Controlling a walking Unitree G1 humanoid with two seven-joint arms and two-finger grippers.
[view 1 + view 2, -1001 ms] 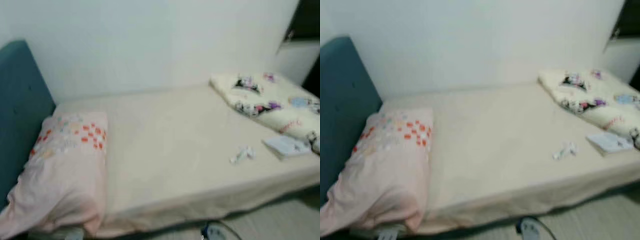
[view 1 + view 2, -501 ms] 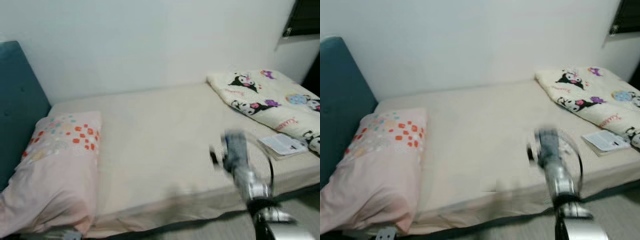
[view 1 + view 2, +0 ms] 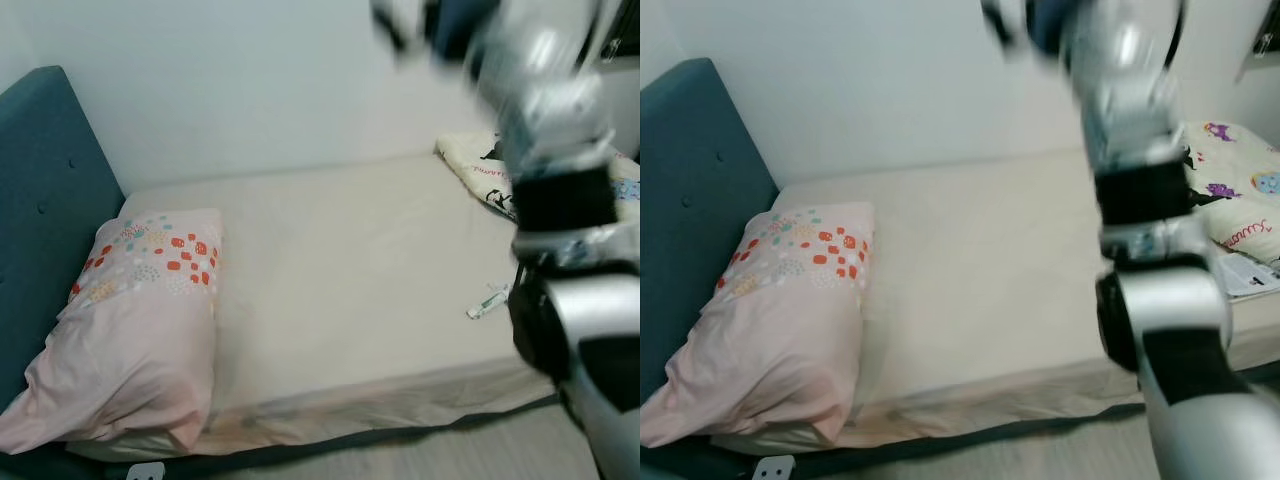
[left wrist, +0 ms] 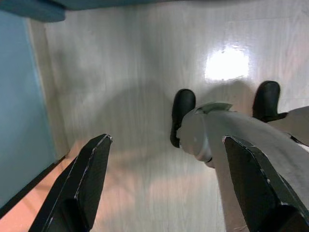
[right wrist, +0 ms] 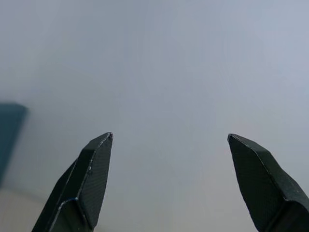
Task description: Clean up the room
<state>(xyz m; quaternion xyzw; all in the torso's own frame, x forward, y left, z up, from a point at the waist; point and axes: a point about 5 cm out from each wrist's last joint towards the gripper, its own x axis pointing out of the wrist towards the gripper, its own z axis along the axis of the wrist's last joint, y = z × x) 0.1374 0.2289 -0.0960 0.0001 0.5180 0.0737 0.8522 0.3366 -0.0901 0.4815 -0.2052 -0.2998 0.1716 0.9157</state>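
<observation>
Beige bare mattress, pillow by headboard, right hand raised, spread wide, left hand spread over floor.

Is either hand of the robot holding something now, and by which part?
Nothing is held. The right hand is open before the white wall; the left hand is open above the floor.

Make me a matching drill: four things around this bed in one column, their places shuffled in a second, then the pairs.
1. pillow
2. blanket
3. wrapper
4. right gripper

A. small, on the sheet near the bed's front edge
B. folded at the foot end
C. raised high, open, facing the wall
D. by the teal headboard

Pairs: 1-D, 2-B, 3-A, 4-C
</observation>
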